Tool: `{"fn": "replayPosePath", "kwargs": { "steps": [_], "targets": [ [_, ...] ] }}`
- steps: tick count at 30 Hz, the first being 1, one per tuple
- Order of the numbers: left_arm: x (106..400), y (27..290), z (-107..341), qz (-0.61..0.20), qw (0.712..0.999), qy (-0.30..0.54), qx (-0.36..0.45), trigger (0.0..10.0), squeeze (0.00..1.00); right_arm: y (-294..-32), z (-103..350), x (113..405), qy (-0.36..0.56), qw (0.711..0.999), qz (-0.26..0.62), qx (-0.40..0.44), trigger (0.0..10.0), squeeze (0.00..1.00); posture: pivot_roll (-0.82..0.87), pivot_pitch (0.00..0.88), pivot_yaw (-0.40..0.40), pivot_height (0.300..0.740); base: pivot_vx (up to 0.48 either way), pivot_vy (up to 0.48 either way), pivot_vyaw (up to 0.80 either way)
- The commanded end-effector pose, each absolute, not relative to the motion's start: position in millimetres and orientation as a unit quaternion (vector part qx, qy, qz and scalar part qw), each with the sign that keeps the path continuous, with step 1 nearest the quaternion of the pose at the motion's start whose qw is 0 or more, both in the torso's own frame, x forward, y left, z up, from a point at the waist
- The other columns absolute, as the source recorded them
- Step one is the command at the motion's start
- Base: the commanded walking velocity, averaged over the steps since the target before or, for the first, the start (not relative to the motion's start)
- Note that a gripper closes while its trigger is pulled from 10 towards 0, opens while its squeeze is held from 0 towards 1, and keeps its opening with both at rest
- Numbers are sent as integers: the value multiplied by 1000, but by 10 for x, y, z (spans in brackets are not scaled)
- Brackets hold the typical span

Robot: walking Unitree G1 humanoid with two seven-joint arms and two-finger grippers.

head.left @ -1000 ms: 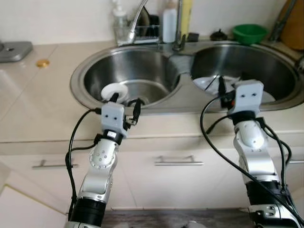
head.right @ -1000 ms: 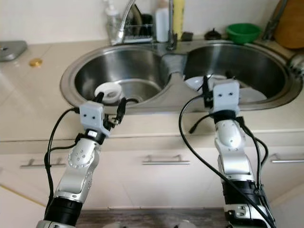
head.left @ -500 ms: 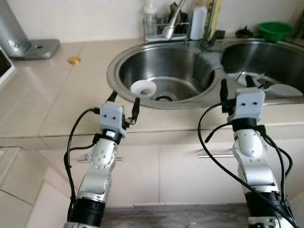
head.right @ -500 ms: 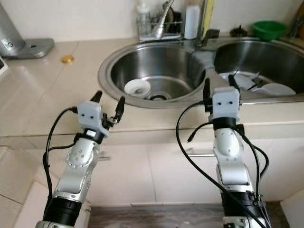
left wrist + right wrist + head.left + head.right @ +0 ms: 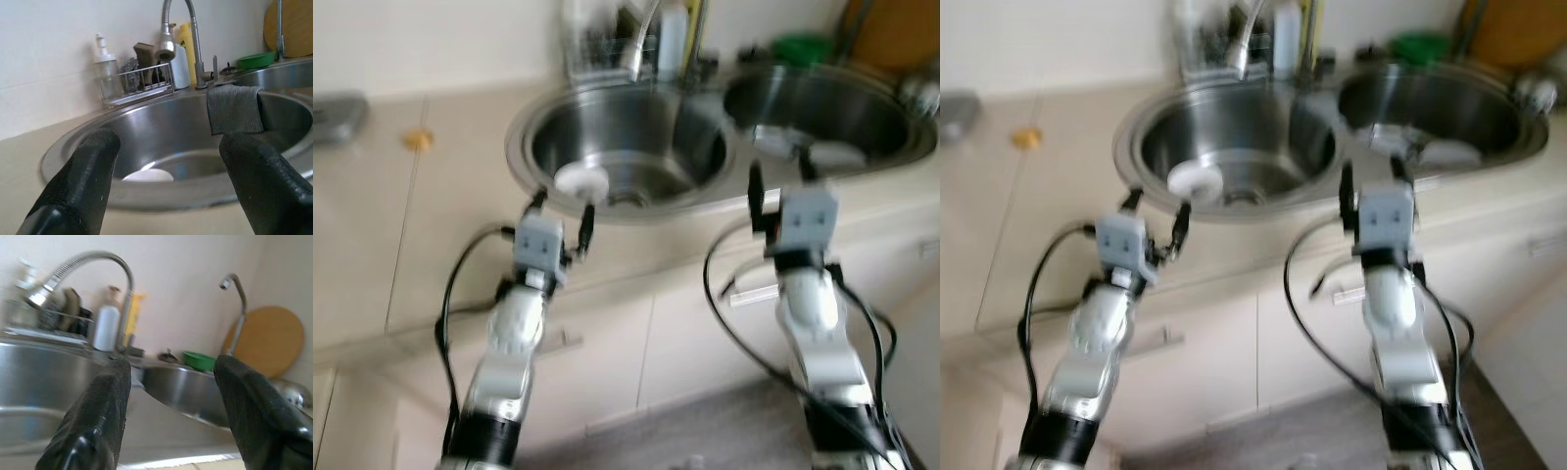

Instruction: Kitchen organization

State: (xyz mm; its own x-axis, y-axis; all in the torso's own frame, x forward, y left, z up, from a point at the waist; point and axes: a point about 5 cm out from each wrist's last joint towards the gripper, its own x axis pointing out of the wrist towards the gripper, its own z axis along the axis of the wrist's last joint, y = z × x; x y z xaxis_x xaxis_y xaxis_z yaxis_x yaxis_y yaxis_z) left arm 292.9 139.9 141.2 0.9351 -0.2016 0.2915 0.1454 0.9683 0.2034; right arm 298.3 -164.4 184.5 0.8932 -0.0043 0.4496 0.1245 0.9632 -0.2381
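Fingers of the left gripper [image 5: 558,203] stand wide apart with nothing between them, held in the centre-left of the blurred head frame, just before the near rim of the left basin [image 5: 695,137]. The right gripper [image 5: 777,183] is spread just as wide and also bare, at centre right, over the counter edge before the right basin [image 5: 862,103]. A white dish [image 5: 580,178] lies on the left basin's floor, just above the left gripper in the frame; in the left wrist view it shows pale [image 5: 148,175] between the two fingers [image 5: 83,181]. A grey cloth [image 5: 234,108] hangs over the divider between the basins. More white dishes [image 5: 822,153], too blurred to count, lie in the right basin. At the top of the frame, behind the sink, stand a curved tap [image 5: 182,34], a wire rack [image 5: 134,83] with a pump bottle [image 5: 105,66], a white bottle [image 5: 106,325] and a yellow one [image 5: 133,318]. A green bowl [image 5: 198,360] and a round wooden board [image 5: 266,340] sit in the upper right. A small gold disc [image 5: 417,140] lies on the counter [image 5: 372,225] at upper left. Cupboard fronts [image 5: 607,343] fill the lower part.
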Motion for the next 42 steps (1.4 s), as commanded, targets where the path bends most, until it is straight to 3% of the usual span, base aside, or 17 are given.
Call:
{"fn": "replayPosePath", "kwargs": {
  "steps": [1, 25, 35, 42],
  "targets": [
    [2926, 1328, 1422, -100, 977, -161, 94, 10000, 0, -1709, 1907, 2947, -245, 959, -47, -137, 10000, 0, -88, 16, 20, 740, 0, -480, -800],
    [2928, 1317, 1461, -101, 974, -177, 98, 10000, 0, -1773, 1907, 2909, -251, 956, -75, -130, 10000, 0, -92, 19, 22, 740, 0, 0, -800],
    [2932, 1320, 1441, -102, 975, -170, 104, 10000, 0, -1769, 1895, 2929, -246, 955, -86, -144, 10000, 0, -90, 21, 24, 740, 0, -457, -798],
    [2933, 1320, 1435, -103, 975, -168, 104, 10000, 0, -1737, 1847, 2950, -233, 955, -84, -162, 10000, 0, -90, 21, 25, 740, 0, -480, 0]
  ]
}}
